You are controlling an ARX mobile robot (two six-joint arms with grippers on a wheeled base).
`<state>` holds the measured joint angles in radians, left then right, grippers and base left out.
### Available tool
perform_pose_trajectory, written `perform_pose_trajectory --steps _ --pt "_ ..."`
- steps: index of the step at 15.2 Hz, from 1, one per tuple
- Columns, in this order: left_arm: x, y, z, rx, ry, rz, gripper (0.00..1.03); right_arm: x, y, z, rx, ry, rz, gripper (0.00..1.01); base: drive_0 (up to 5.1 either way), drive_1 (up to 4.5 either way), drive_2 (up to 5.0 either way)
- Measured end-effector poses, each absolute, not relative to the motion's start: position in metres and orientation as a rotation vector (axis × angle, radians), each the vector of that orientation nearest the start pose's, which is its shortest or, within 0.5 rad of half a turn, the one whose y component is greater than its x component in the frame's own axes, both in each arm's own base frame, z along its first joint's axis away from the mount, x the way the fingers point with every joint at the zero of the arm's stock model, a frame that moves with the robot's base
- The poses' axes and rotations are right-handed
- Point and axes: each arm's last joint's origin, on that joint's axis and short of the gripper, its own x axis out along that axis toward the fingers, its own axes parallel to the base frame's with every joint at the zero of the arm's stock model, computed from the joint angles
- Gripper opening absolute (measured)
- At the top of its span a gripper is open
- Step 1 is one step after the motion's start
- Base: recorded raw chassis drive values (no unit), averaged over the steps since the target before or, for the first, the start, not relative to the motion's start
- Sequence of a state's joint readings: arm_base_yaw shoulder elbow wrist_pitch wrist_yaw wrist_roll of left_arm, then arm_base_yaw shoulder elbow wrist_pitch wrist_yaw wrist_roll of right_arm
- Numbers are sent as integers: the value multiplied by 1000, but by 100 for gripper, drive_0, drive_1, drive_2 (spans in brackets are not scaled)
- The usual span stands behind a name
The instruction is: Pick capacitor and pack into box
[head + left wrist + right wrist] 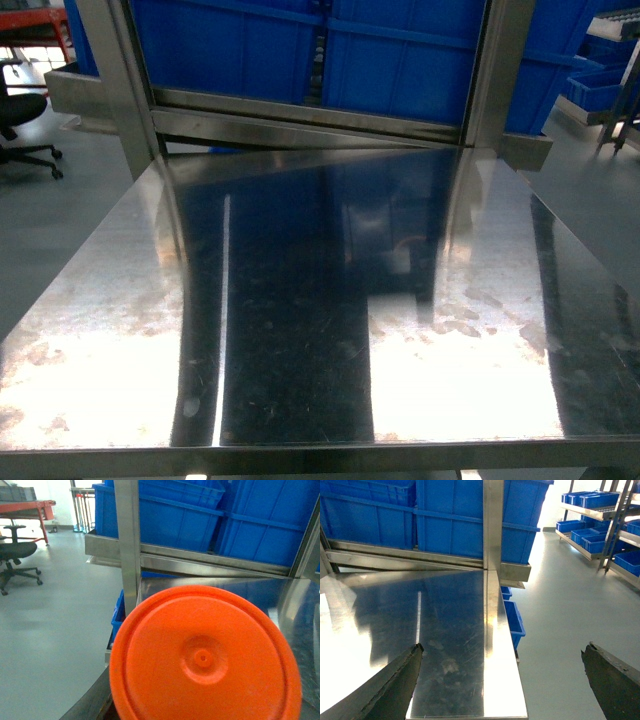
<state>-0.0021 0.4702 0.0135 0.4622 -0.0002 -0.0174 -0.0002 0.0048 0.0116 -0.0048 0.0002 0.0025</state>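
Steel table (pixel 300 330), glossy, scuffed; round orange disc (pixel 205 660).

Orange round lid (pixel 205 660) filling the left wrist view, cut off at the bottom edge, hiding the left gripper (partly open, most likely gripping the lid), right gripper fingers (pixel 395 685) cropped by the bottom edge, blue bins (pixel 400 50) cut off at top.

Dark, rough-edged right gripper (pixel 502 680) fingers (pixel 395 685)

We can read no text, label, brand, number or sign on the blue bins (pixel 400 60), the orange disc (pixel 205 655) or the steel table (pixel 90 330).
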Motion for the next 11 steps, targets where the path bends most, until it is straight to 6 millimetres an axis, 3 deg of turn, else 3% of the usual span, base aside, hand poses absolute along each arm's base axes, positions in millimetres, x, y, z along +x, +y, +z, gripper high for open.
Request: perform_pose_trajectory --steps 11 --pt "109 0 170 -17 -12 -2 45 97 0 167 2 -2 0 98 0 0 0"
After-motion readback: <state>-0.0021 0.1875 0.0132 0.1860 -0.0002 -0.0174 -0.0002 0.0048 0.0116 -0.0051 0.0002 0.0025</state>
